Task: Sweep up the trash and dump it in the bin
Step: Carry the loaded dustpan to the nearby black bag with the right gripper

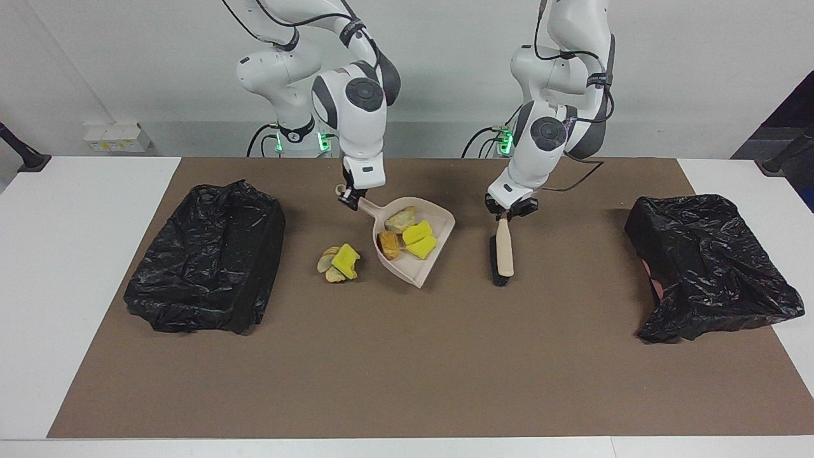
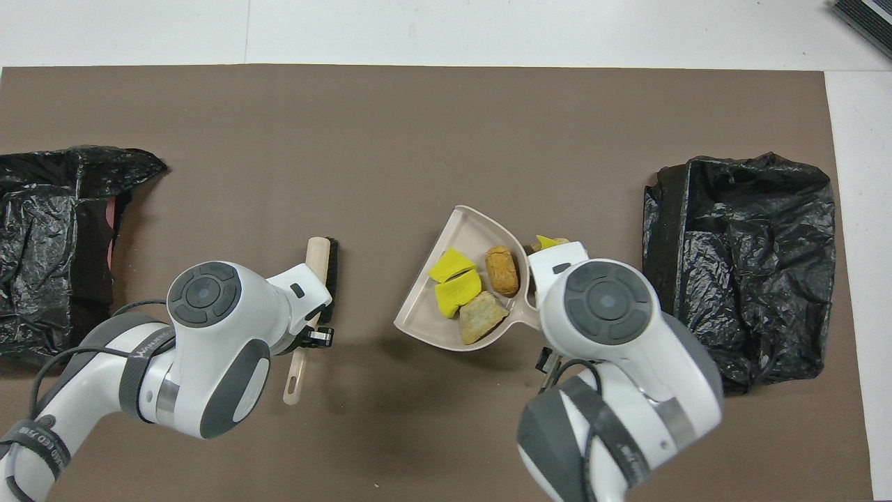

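The beige dustpan (image 1: 407,267) is held up above the brown mat at mid-table. It holds two yellow sponge pieces (image 1: 420,239) and two brown lumps (image 1: 389,244) of trash. My right gripper (image 1: 351,198) is shut on the dustpan's handle. More trash (image 1: 339,262), a yellow piece and tan lumps, lies on the mat beside the dustpan toward the right arm's end. In the overhead view the right arm hides all of it but a yellow tip (image 2: 547,242). The brush (image 1: 503,251) lies on the mat beside the dustpan toward the left arm's end. My left gripper (image 1: 510,210) is at its handle (image 2: 298,369).
A bin lined with a black bag (image 1: 206,280) stands at the right arm's end of the mat. A second black-bagged bin (image 1: 706,267) stands at the left arm's end. White table shows around the brown mat (image 1: 407,381).
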